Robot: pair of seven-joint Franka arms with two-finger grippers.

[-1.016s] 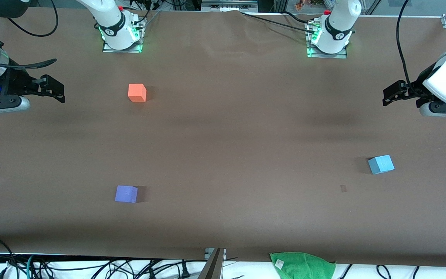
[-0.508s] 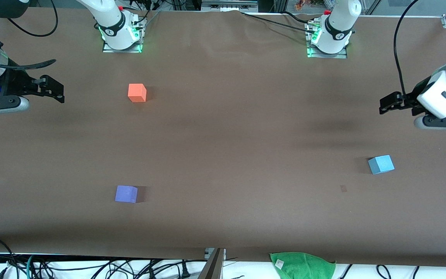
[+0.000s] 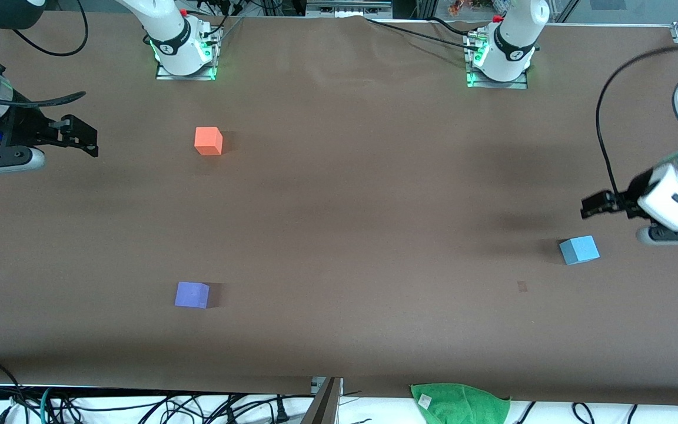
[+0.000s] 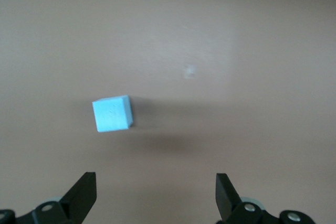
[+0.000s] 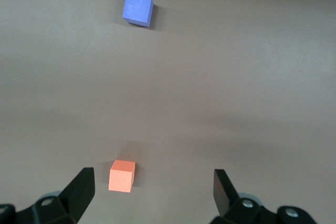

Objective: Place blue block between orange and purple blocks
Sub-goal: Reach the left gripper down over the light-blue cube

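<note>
I see three small matte cubes standing well apart on a bench [image 3: 339,206] covered in plain brown. The light sky-blue cube [image 3: 579,249] sits toward the left arm's end, alone, touching nothing. The bright orange cube [image 3: 208,141] and the violet-purple cube [image 3: 191,294] sit toward the right arm's end, the purple one nearer the front camera, with open brown surface between them and nothing blocking that gap. A folded green cloth [image 3: 460,402] lies at the bench's near edge, partly cut off by the frame.

The left gripper [image 3: 592,205] hangs in the air over bare bench just beside the blue cube, jaws spread wide and empty. The right gripper [image 3: 89,141] waits at its end of the bench, jaws also apart and empty. Both arms are partly cut off by the frame edges.
</note>
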